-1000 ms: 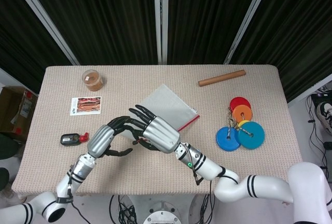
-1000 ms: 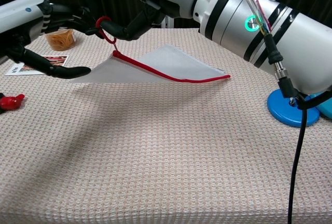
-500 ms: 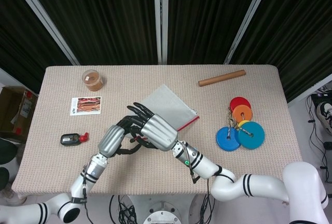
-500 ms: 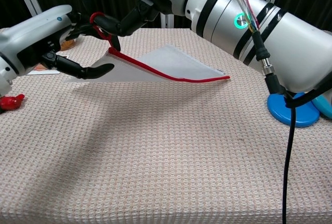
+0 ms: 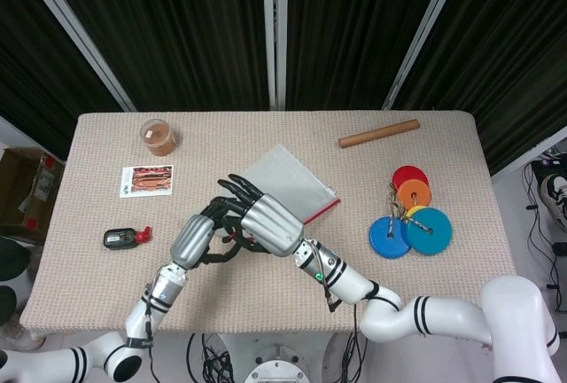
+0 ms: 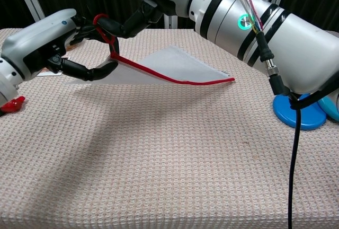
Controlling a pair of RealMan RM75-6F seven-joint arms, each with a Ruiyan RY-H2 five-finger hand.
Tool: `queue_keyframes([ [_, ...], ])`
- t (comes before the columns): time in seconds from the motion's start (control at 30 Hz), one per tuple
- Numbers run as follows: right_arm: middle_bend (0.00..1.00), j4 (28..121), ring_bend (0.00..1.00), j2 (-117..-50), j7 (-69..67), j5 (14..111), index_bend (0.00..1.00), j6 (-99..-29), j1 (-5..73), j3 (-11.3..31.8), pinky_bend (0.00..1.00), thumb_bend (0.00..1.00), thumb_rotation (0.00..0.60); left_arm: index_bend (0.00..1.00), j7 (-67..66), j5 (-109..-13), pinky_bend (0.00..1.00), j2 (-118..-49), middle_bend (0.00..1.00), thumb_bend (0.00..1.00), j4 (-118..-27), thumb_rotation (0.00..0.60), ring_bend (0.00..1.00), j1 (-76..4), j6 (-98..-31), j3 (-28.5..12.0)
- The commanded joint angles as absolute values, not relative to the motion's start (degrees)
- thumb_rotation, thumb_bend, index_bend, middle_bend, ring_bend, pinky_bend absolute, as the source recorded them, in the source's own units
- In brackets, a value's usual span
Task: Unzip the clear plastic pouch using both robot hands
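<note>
The clear pouch [image 5: 291, 179] [image 6: 172, 64] has a red zipper edge [image 6: 175, 79]. Its far end lies on the table and its left corner is lifted. My right hand [image 5: 266, 222] [image 6: 139, 16] pinches the red pull loop [image 6: 104, 27] and holds that corner up. My left hand [image 5: 197, 238] [image 6: 50, 41] sits right beside it. Its thumb lies just under the raised corner and its other fingers are above, near the loop, still apart. In the head view the right hand hides where the hands meet the pouch.
A wooden rolling pin [image 5: 378, 133] lies at the back right. Several coloured discs [image 5: 410, 214] sit to the right, the blue one [image 6: 299, 113] nearest. A cup of brown bits [image 5: 159, 136], a printed card [image 5: 146, 180] and a black-and-red gadget [image 5: 124, 238] are on the left.
My left hand has moved right, up to the pouch's raised corner, its thumb now under it. The right hand still holds the loop and corner at about the same height.
</note>
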State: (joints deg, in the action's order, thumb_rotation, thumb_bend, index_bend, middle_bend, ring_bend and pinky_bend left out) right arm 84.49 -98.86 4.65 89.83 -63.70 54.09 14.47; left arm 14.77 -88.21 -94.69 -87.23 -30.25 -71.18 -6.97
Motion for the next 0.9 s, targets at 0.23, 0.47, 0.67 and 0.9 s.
queue_keyframes([
  [0.23, 0.2, 84.33, 0.0, -98.15, 4.38, 90.06, 0.77, -65.07, 53.0, 13.39, 0.02, 0.53, 0.6, 0.67, 18.81, -88.26, 0.18, -95.77, 0.32, 0.44, -85.93, 0.6, 0.16, -29.66, -73.24, -7.09],
  [0.47, 0.21, 82.4, 0.0, -97.72, 2.74, 91.22, 0.78, -67.59, 50.49, 10.73, 0.02, 0.53, 0.6, 0.68, 23.12, -89.17, 0.18, -94.85, 0.32, 0.45, -85.94, 0.6, 0.16, -29.0, -74.49, -6.31],
  [0.67, 0.21, 80.06, 0.0, -98.47, 1.07, 91.52, 0.79, -68.63, 49.38, 9.72, 0.01, 0.53, 0.6, 0.7, 27.4, -88.9, 0.18, -94.36, 0.32, 0.46, -86.15, 0.6, 0.16, -29.0, -73.96, -5.99],
  [0.9, 0.21, 77.52, 0.0, -99.47, -0.04, 92.04, 0.8, -69.58, 48.54, 9.03, 0.0, 0.54, 0.6, 0.7, 32.31, -88.8, 0.18, -94.38, 0.32, 0.48, -85.86, 0.6, 0.16, -28.9, -74.35, -6.2],
])
